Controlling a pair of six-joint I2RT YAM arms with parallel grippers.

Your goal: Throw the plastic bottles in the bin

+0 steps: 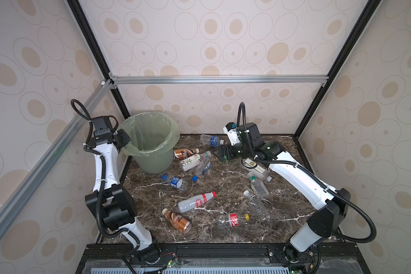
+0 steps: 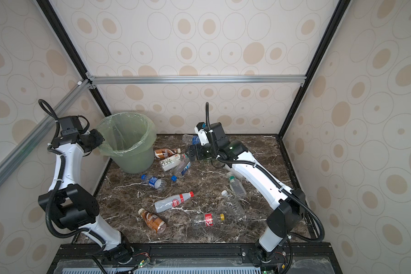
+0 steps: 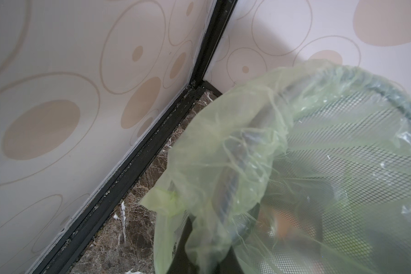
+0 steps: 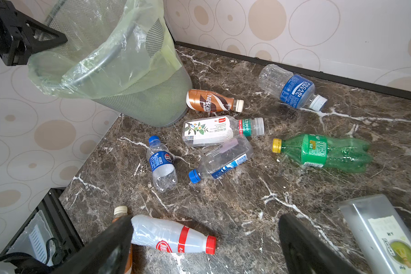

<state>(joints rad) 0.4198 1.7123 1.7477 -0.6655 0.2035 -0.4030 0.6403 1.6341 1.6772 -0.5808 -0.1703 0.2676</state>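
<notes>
The pale green bag-lined bin (image 1: 150, 142) (image 4: 119, 59) stands at the back left of the marble floor. My left gripper (image 1: 125, 140) (image 4: 55, 39) is shut on the bin's rim (image 3: 230, 185), with bag film draped over its jaws. Several plastic bottles lie scattered: a brown one (image 1: 184, 153), a white-labelled one (image 1: 192, 161), a blue-labelled one (image 1: 176, 182) and a red-capped one (image 1: 196, 201) (image 4: 173, 234). A green bottle (image 4: 323, 151) shows only in the right wrist view. My right gripper (image 1: 220, 153) (image 4: 204, 220) hovers open and empty beside the cluster near the bin.
A square pale container (image 4: 384, 237) lies under the right arm. More bottles lie toward the front: brown (image 1: 177, 220), red-labelled (image 1: 231, 219) and clear (image 1: 256, 205). A blue-labelled bottle (image 1: 211, 140) rests by the back wall. Walls and black frame rails enclose the floor.
</notes>
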